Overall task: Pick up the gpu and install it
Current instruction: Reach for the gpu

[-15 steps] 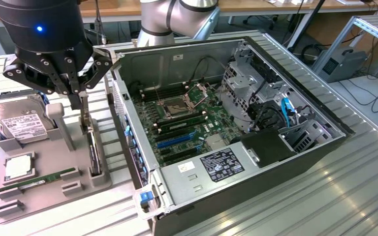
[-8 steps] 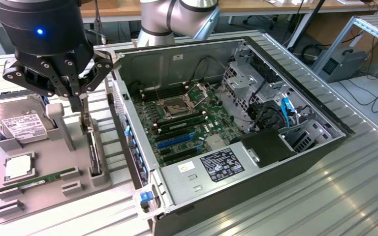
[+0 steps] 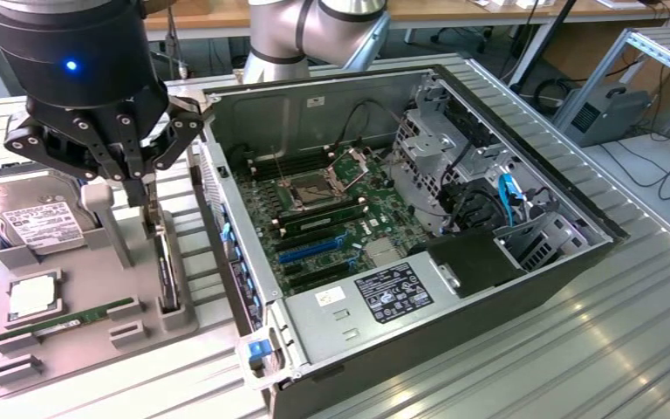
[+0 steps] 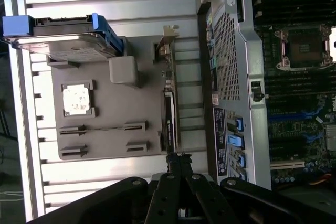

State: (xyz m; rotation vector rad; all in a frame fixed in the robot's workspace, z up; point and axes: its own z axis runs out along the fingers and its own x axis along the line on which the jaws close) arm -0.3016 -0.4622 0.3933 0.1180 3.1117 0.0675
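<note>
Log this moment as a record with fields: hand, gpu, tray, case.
hand: the hand is shut, holds nothing, and hangs above the grey tray near the gpu
gpu: the gpu stands on edge in its tray slot, not lifted
tray: also carries a hard drive, a CPU and a RAM stick
case: the case lies open with the motherboard exposed; no card in the blue slots

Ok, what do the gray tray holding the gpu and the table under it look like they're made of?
The tray under the gpu looks like matte gray plastic, possibly printed: uniform dull colour, moulded slots. The table looks like bare aluminium: ribbed silvery slats with bright glare.
</note>
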